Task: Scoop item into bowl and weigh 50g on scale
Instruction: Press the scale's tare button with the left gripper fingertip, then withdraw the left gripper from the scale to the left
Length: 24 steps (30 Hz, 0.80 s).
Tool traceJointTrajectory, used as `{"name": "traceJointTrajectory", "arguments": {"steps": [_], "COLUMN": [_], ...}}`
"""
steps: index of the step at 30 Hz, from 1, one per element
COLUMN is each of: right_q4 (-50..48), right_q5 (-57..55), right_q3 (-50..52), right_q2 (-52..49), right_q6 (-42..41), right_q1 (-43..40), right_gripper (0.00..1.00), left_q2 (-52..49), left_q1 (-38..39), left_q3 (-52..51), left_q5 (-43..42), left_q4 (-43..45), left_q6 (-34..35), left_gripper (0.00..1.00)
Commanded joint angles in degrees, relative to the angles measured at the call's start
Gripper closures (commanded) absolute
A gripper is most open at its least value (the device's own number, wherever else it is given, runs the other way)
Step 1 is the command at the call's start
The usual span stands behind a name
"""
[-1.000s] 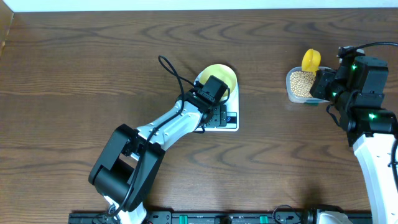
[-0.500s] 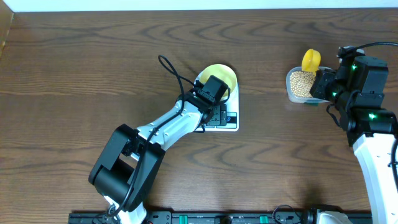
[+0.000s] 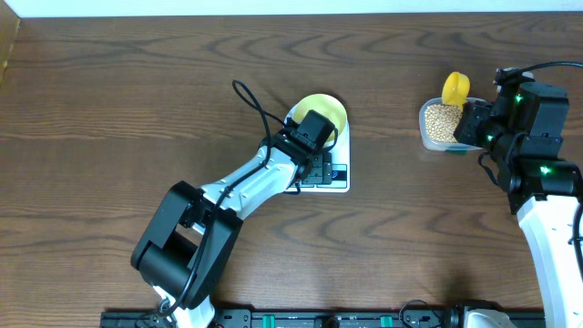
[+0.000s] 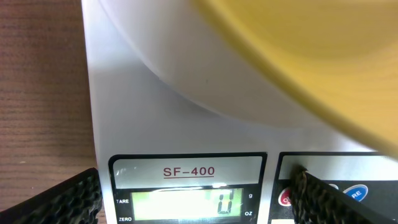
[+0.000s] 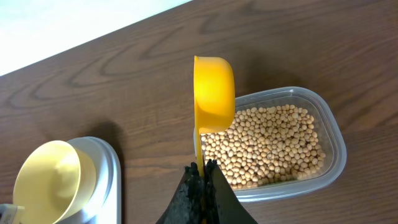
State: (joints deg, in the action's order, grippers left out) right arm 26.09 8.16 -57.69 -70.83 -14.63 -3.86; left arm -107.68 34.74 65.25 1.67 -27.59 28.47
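No change: right gripper (image 5: 200, 180) clenched on scoop (image 5: 214, 93) near beans (image 5: 267, 143), left gripper (image 4: 202, 199) released at scale (image 4: 124, 93) (reads zero); bowl (image 5: 46, 180) unfilled.

I'm looking at a dark wood-grain table (image 3: 137, 109); standing directly on it are the white scale (image 3: 341, 159) near the middle and, well apart to its right in the overhead view, a clear plastic tub (image 3: 424, 137)

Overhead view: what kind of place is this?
Probably a robot test bench: two black-and-white robot arms at a dark wood-grain table, with a white digital kitchen scale and clear plastic tub of tan beans.
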Motion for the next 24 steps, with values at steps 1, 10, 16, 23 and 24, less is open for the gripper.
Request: {"name": "traceJointTrajectory", "arguments": {"steps": [1,10,16,23,24], "right_q4": [0.11,0.11,0.13,0.28,0.28], "right_q5": [0.35,0.33,0.33,0.33,0.33], "right_q3": [-0.63,-0.63,-0.63,-0.63,-0.63], "right_q2": [0.0,0.0,0.0,0.0,0.0], "right_q6": [0.13,0.15,0.13,0.13,0.13], "right_q1": [-0.22,-0.24,-0.22,-0.22,-0.22], "right_gripper": [0.99,0.99,0.99,0.99,0.99], "left_q2": [-8.68,-8.39,-2.97,4.42,4.33], "left_q1": [-0.33,-0.33,-0.33,-0.33,-0.31], "left_q3": [-3.21,-2.8,-1.18,-1.18,-1.27], "left_q5": [6.56,6.51,3.72,1.95,1.95], "left_q4": [-2.34,-3.98,-5.01,-4.92,-4.94], "left_q6": [-0.76,-0.76,-0.81,-0.79,-0.81], "left_gripper": [0.04,0.04,0.04,0.04,0.04]}}
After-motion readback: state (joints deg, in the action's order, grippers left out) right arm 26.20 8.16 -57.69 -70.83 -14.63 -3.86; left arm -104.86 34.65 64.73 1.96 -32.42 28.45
